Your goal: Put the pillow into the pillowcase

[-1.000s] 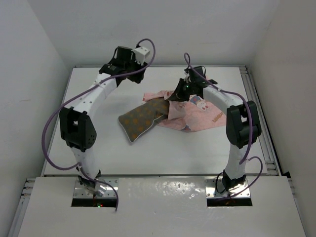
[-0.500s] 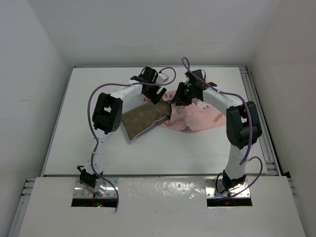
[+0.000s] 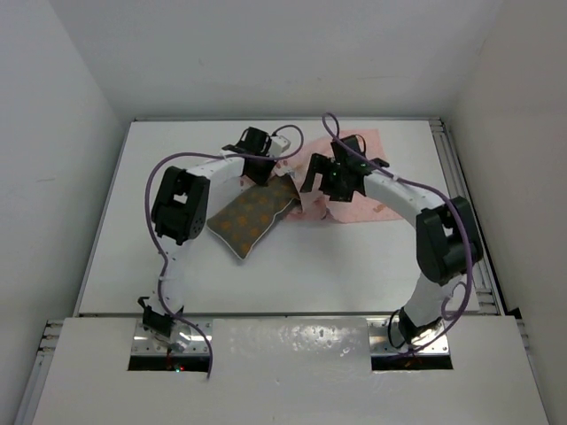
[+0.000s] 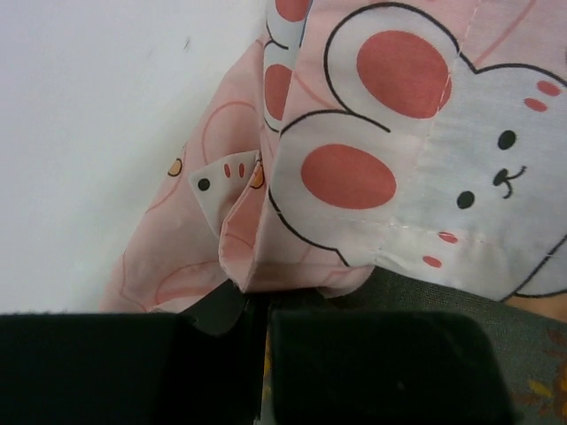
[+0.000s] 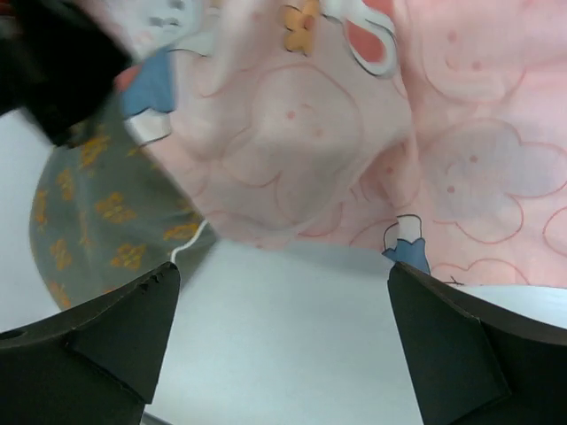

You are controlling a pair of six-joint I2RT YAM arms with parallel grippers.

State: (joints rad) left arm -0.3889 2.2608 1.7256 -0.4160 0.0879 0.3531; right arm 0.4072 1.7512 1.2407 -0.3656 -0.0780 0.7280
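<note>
The dark grey pillow [image 3: 248, 220] lies tilted at mid-table, its far corner tucked under the edge of the pink bunny-print pillowcase [image 3: 359, 212]. My left gripper [image 3: 270, 168] is at that edge. In the left wrist view it [image 4: 261, 310] is shut, with the folded hem of the pillowcase [image 4: 399, 133] meeting its tips and the pillow [image 4: 425, 297] just beneath. My right gripper [image 3: 312, 184] hovers beside it. In the right wrist view it [image 5: 283, 292] stands wide open over bare table, holding nothing, with the pillowcase [image 5: 425, 133] and the pillow [image 5: 89, 204] just beyond its fingers.
The white table [image 3: 159, 239] is walled on the left, right and far sides, with a metal rail [image 3: 461, 177] along its right edge. The two wrists are close together over the cloth. The black body of the left gripper [image 5: 53, 71] shows in the right wrist view.
My left arm came down to the pillowcase's edge and shut there. My right gripper opened, letting go of the cloth. The pillowcase shifted toward the far side.
</note>
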